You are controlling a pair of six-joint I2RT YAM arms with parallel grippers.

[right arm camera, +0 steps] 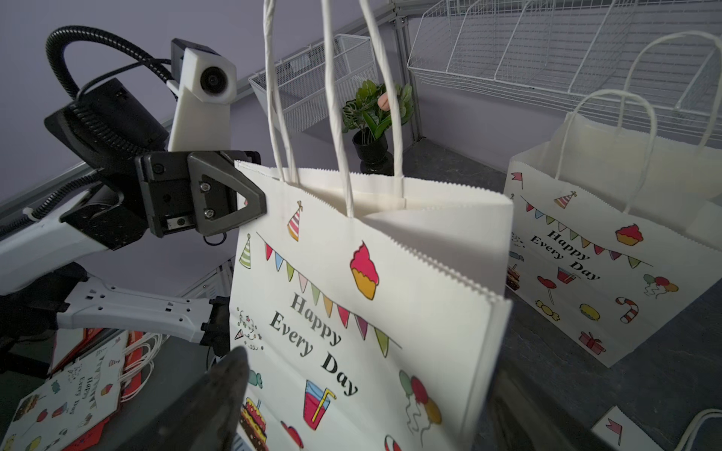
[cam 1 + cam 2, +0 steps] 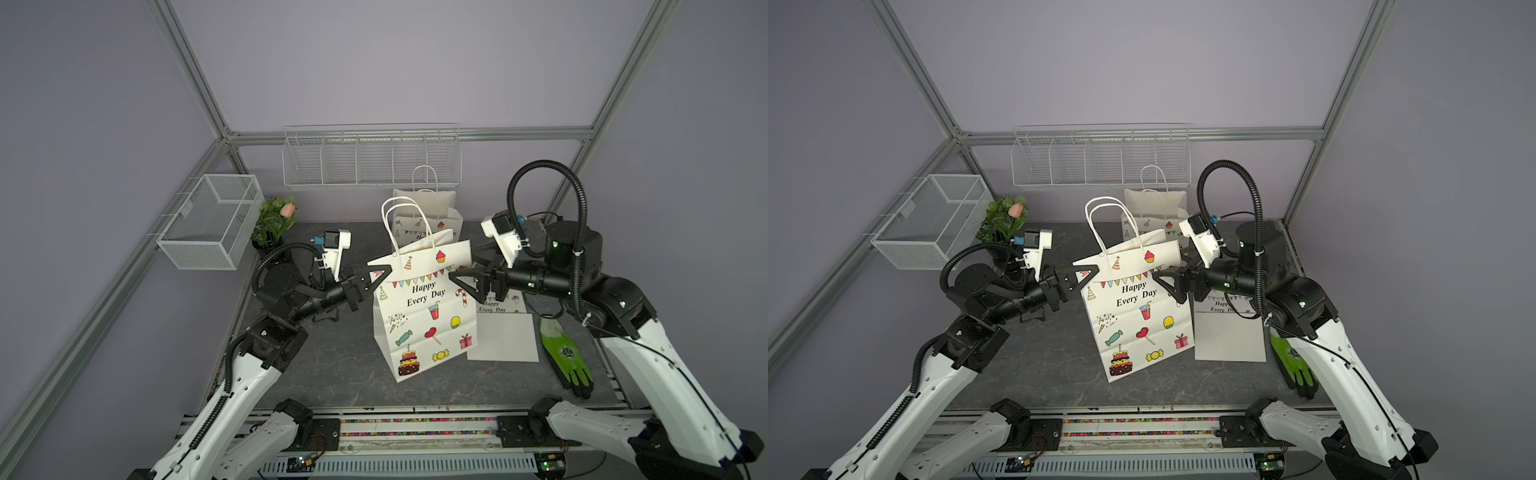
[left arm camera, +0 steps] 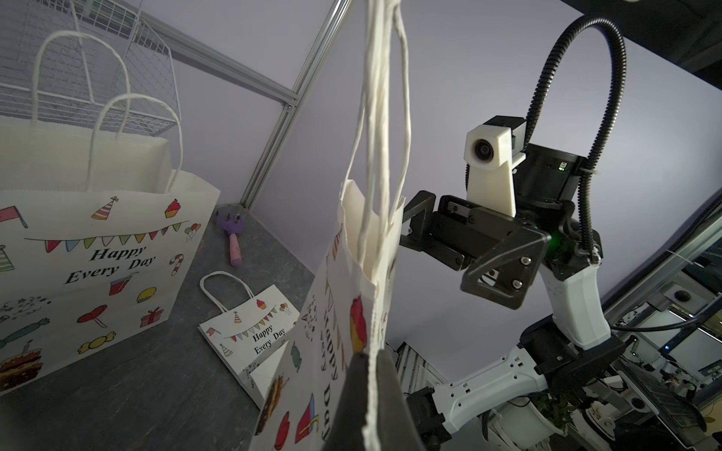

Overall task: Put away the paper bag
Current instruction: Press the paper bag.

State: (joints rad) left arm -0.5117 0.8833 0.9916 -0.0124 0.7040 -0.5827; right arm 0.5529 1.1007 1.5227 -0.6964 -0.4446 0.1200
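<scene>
1. my left gripper (image 2: 385, 272) is clamping tight on the upper left corner of the paper bag (image 2: 424, 316).
2. my right gripper (image 2: 465, 289) is gaping wide, straddling the bag's right edge and gripping nothing.
3. the bag is hanging at frame centre in both top views.

Above the dark marbled tabletop (image 2: 332, 365) a printed paper bag (image 2: 428, 316) was seen hanging tilted at the middle, with a second bag (image 2: 428, 216) upright on the tabletop behind it, a flattened bag (image 2: 505, 336) laid beside it, a glove (image 2: 567, 357) next to that, a potted plant (image 2: 272, 224) at the far left corner and a purple toy (image 3: 233, 238) near a far corner.
</scene>
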